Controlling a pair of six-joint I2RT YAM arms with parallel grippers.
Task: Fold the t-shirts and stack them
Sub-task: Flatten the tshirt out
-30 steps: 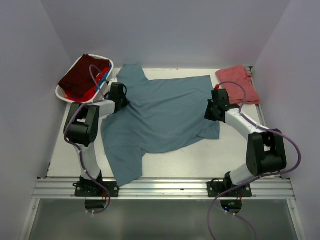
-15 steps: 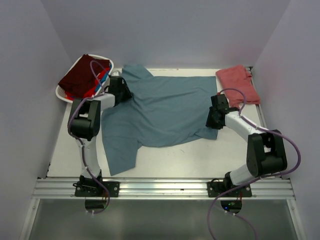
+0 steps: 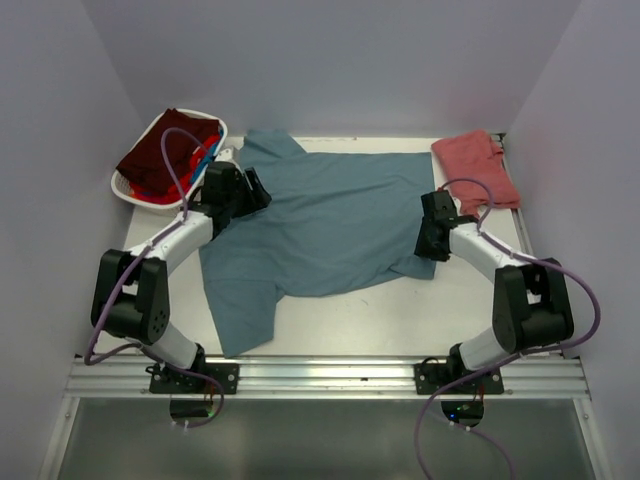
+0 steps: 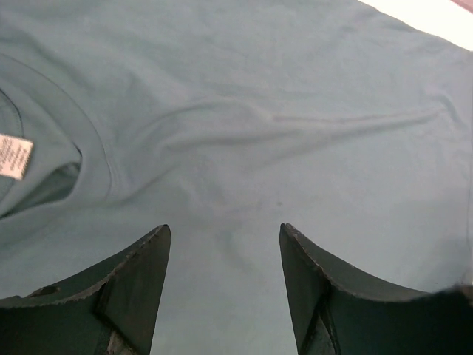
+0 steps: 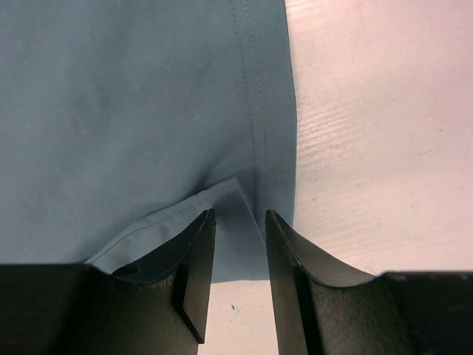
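A large slate teal-blue t-shirt lies spread flat across the table, collar to the left, one sleeve toward the near edge. My left gripper hovers over its collar end; in the left wrist view the gripper is open above smooth cloth, with the neck label at the left. My right gripper is at the shirt's hem corner; in the right wrist view it stands open, a turned-up hem corner just past its tips. A salmon-red t-shirt lies folded at the back right.
A white oval basket at the back left holds a dark maroon shirt over bright blue and red cloth. Pale walls close in on both sides and behind. A metal rail runs along the near edge.
Both grippers have opened and let go of the teal-blue shirt, after drawing it toward the back. The left arm's elbow has swung out to the left.
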